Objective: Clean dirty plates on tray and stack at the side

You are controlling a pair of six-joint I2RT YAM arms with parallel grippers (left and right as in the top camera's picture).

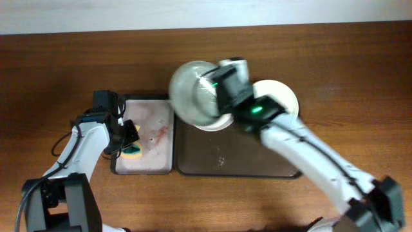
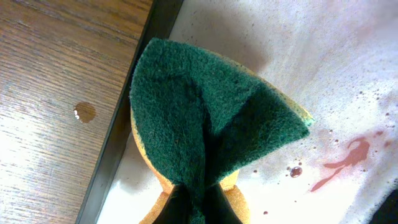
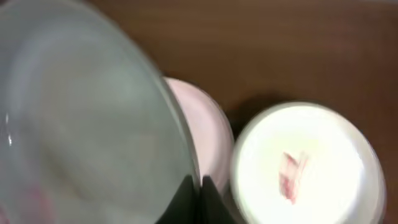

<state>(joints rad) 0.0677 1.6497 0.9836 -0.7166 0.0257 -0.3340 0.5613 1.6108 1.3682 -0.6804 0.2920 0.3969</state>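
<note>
Robotics lab workstation: wood-grain surface [image 1: 58, 64] carrying a pale tray [image 1: 154, 154] and a dark tray [image 1: 219, 161]; cabled left arm [image 1: 80, 145] and right arm [image 1: 309, 151] based at its near edge.

I count three round plates: one clear glass plate [image 1: 190, 90] in the upper middle of the overhead frame, one pale pink plate [image 3: 208, 130] peeking out beneath it, and one white plate with a red smear [image 3: 305, 149] to the right. There are two rectangular trays, a soapy pale tray [image 1: 158, 154] at left and a dark brown tray [image 1: 244, 158] at centre. There is one green-and-yellow scouring sponge [image 2: 205, 112]. Two white robot arms reach in, the left arm [image 1: 84, 145] and the right arm [image 1: 309, 151].
</note>
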